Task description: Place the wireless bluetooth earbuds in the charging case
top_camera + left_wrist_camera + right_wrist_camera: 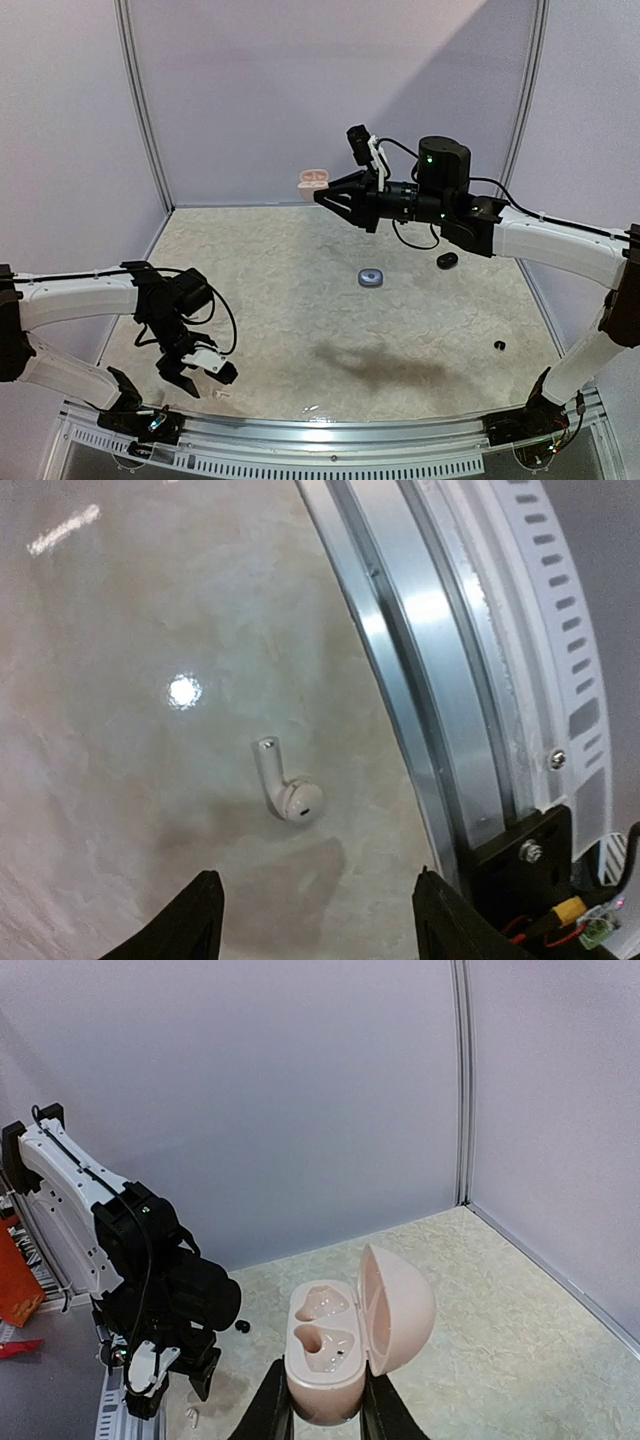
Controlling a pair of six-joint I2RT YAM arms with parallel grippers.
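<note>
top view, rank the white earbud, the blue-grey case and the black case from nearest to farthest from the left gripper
1. white earbud, right by the left gripper, at the near edge
2. blue-grey case, out in the middle
3. black case, farther right again

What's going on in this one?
The right gripper holds an open pink charging case up off the table, both of its sockets empty. The left gripper hangs open over a white earbud lying near the table's front edge, not gripping it. A grey case sits mid-table.
</note>
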